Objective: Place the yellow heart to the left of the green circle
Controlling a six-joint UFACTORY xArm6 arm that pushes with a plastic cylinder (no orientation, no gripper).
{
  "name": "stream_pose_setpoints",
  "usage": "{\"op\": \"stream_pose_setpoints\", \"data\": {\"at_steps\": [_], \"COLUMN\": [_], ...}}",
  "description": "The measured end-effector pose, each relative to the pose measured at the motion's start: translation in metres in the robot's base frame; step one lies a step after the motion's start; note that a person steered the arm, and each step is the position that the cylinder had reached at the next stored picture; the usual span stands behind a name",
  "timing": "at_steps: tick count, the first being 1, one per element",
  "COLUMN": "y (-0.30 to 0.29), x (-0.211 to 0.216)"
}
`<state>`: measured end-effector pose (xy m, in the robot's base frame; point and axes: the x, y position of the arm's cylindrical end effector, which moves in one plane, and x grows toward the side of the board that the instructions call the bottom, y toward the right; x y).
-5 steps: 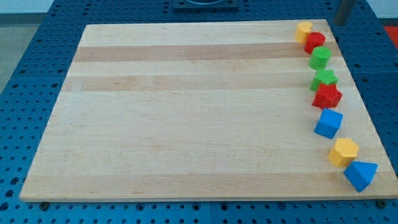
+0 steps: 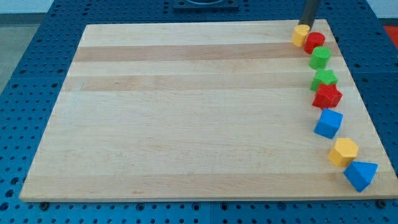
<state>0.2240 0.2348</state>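
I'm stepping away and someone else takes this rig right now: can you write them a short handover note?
My tip is down at the board's top right corner, right behind the yellow heart on its top side, touching or nearly so.

The yellow heart sits at the top of the column of blocks along the view's right edge, against the red block. The green circle is just below the red block.

Done: the tip has reached the heart; the heart is above and slightly left of the circle, not yet beside it.

Left: push the heart toward the view's bottom and left, until it sits level with the circle on its left.
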Motion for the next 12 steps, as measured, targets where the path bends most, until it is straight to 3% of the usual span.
{"op": "stream_pose_setpoints", "data": {"at_steps": [1,3,5,8,10,11,12], "y": [0.0,-0.006,-0.066,-0.157,-0.128,-0.11,-0.111], "x": [0.008,0.063,0.08,0.208,0.22,0.173,0.156]}}
